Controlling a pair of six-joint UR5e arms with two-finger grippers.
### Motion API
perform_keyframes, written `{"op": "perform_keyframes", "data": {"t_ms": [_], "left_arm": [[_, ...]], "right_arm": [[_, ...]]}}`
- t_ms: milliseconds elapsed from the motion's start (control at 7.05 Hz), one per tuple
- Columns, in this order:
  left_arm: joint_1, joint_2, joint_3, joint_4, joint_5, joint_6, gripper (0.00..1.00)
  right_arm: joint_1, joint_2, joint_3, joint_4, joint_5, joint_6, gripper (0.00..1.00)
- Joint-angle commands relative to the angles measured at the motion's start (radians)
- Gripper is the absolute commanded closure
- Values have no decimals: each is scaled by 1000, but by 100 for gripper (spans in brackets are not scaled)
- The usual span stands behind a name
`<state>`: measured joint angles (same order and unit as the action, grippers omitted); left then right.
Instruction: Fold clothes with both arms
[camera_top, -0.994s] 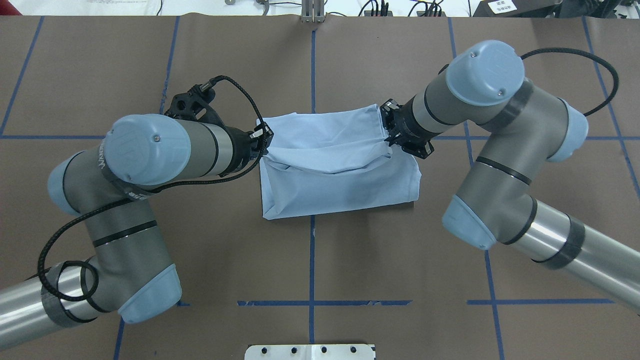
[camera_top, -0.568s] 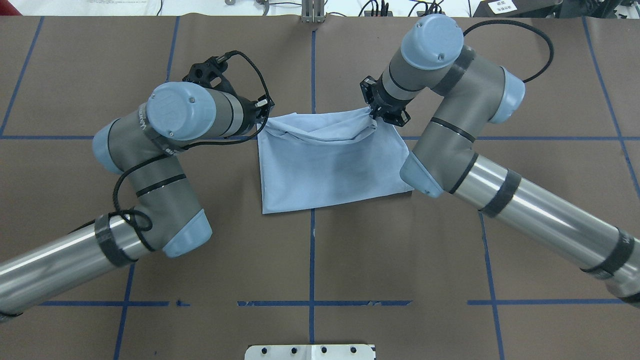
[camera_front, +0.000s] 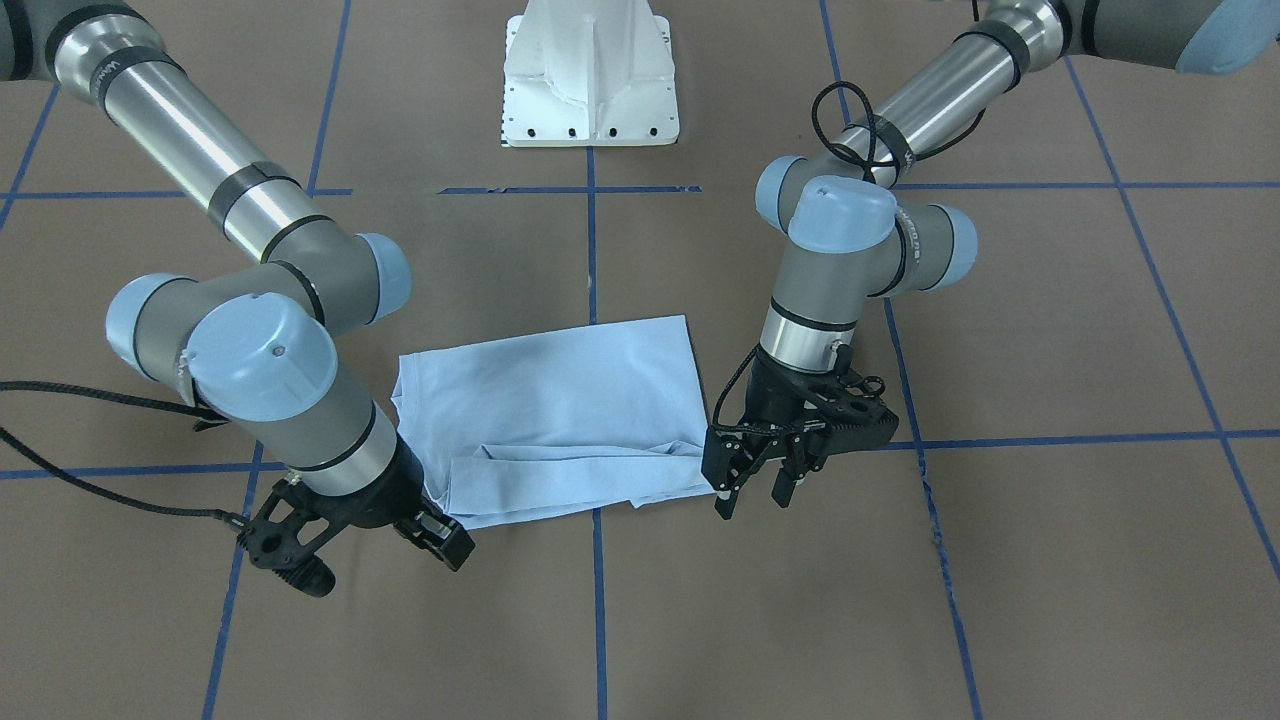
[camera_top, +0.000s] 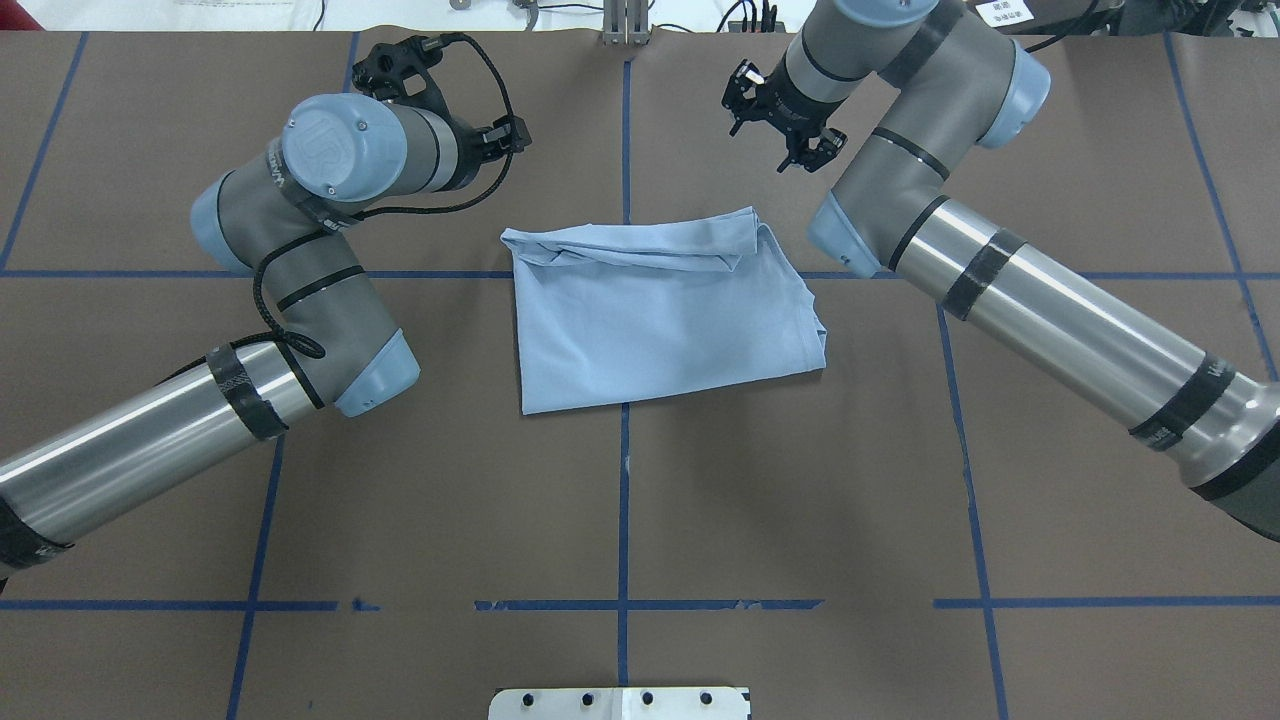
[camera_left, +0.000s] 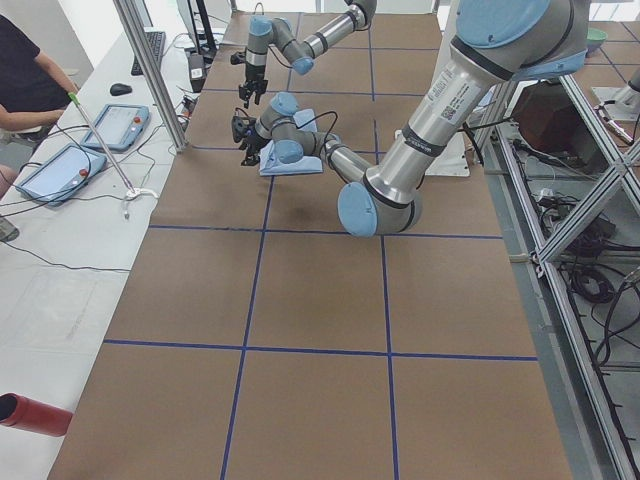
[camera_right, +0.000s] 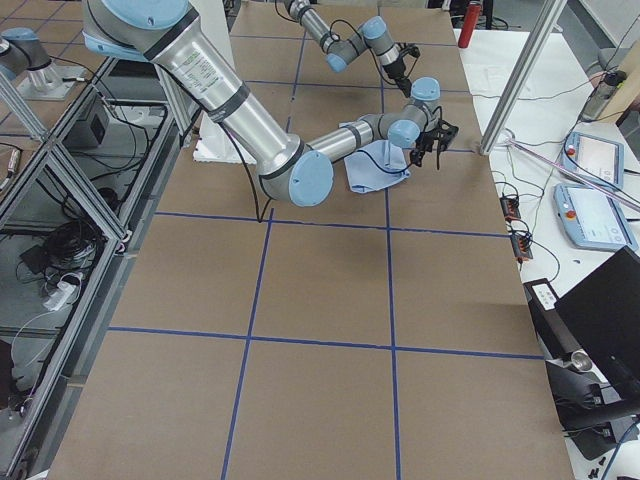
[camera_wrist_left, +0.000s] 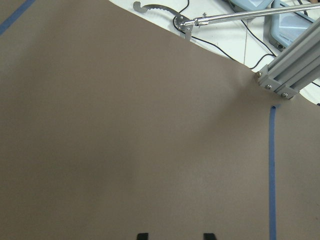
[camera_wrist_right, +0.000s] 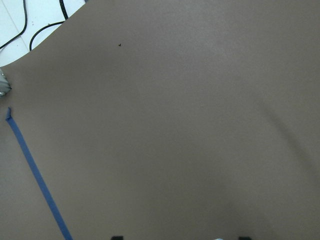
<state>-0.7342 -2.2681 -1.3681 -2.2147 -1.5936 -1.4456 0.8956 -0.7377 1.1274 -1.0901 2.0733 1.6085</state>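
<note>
- Item inspected: one pale light-blue cotton T-shirt. It lies flat as a rough rectangle at the middle of the brown paper-covered table, straddling the central blue tape line. Collar and chest print are not visible and are judged to be folded inside.
- Condition: in the overhead view the 12 o'clock edge carries a rumpled double band. The 6 o'clock edge is clean, and the 3 o'clock side bulges slightly. The fold is judged laid but untidy along the far edge.
- Left black two-finger gripper: its fingers stand moderately apart with nothing between them. In the overhead view it sits at 10 o'clock of the shirt, clear of the cloth.
- Right black two-finger gripper: its fingers are spread wide and empty. It sits at 1 o'clock of the shirt, also clear. Its wrist camera shows only bare table.
- Reason for placement: both claws sit beyond the far edge, consistent with having set a flap down there and backed off so as not to drag it.
- Change from the earlier frames: several seconds ago each claw pinched an end of a raised flap across the shirt's middle. Shortly after, they held it at the far corners. Both have now let go and withdrawn toward 12 o'clock, and the flap has settled.
- Surroundings: the white pedestal base stands at 6 o'clock of the shirt in the overhead view, well apart.
</note>
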Motion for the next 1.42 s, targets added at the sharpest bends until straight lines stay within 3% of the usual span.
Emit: {"op": "perform_keyframes", "data": {"t_ms": [0,142,284,426,852,994,1135,1277], "left_arm": [[-4,115,-256,100,-114,7,0],[-11,136,-311,105,-121,8,0],[-13,136,-315,107,-132,8,0],[-13,140,-315,105,-132,7,0],[-10,144,-313,105,-132,-4,0],[-10,144,-313,105,-132,-6,0],[-4,150,-312,104,-131,-9,0],[10,151,-304,105,-132,-9,0]], "right_arm": [[-45,-113,215,-52,13,58,44],[-110,-123,273,-91,-27,136,99],[-220,-123,272,-91,-145,140,100],[-269,-111,259,-97,-197,137,100],[-252,-48,93,-83,-245,44,100],[-189,-13,19,-82,-240,-29,100],[-143,82,-194,21,-236,-73,100],[-88,134,-290,73,-199,-76,100]]}}
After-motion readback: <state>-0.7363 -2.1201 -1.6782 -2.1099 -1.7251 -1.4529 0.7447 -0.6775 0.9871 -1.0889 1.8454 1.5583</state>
